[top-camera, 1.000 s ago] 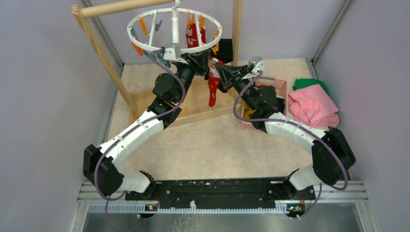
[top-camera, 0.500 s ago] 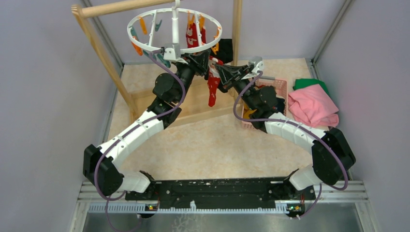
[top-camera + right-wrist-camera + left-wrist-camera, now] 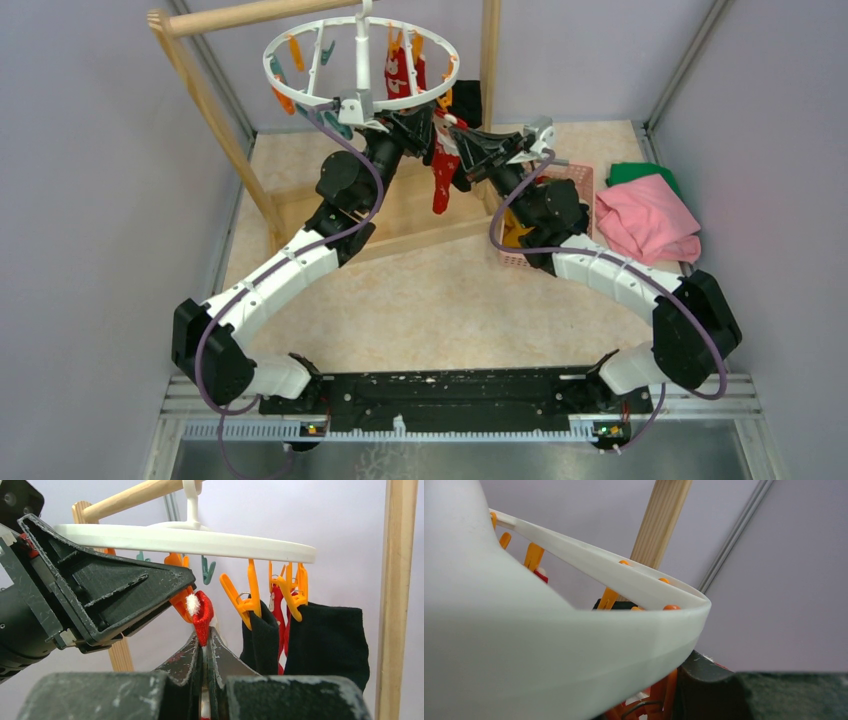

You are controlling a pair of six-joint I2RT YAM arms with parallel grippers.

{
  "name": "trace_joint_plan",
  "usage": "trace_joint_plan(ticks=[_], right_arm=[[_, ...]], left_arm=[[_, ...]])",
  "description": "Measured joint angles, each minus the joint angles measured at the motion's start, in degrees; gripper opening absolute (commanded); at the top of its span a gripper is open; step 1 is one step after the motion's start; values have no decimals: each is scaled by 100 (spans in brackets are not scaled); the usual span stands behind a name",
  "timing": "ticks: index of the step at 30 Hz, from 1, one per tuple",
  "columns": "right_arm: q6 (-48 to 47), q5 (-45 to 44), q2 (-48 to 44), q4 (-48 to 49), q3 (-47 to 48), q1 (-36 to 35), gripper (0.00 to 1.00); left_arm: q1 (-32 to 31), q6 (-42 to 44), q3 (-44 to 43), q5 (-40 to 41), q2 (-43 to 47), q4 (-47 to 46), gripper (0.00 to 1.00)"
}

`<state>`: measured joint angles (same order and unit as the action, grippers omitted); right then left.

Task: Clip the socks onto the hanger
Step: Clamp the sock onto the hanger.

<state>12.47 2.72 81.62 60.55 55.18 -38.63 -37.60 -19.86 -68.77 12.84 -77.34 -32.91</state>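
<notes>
Lifting my right end effector (image 3: 204, 642), clamped tight on the red sock (image 3: 202, 612), I've brought its cuff up to the orange clip (image 3: 179, 604) my left end effector (image 3: 422, 121) squeezes, part-closed, under the hanger (image 3: 300, 97) (nearly clipped, I judge), above the beige table's (image 3: 420, 290) far edge; grey walls (image 3: 100, 250) around.

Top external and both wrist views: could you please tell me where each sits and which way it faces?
Top external: above and behind the arm bases, looking down at the hanger; both arms show fully.
Left wrist: right at the hanger's rim, facing up toward a wooden post; left fingers barely show, low right.
Right wrist: below the hanger, facing up and across; the right fingers pinch a red sock beside the left fingers on an orange clip.
Shared: top external and right wrist both show that sock.
</notes>
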Motion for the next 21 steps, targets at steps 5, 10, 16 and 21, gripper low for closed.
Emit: trace_joint_plan(ticks=[5, 10, 16, 21], right_arm=[[-9, 9, -2, -50, 0, -31, 0], [-87, -116, -2, -142, -26, -37, 0], [-92, -24, 2, 37, -317, -37, 0], [-90, 46, 17, 205, -317, -37, 0]], left_arm=[[0, 0, 0, -13, 0, -2, 7], [0, -4, 0, -33, 9, 2, 7], [4, -107, 2, -103, 109, 4, 7], [4, -146, 4, -122, 140, 7, 6]])
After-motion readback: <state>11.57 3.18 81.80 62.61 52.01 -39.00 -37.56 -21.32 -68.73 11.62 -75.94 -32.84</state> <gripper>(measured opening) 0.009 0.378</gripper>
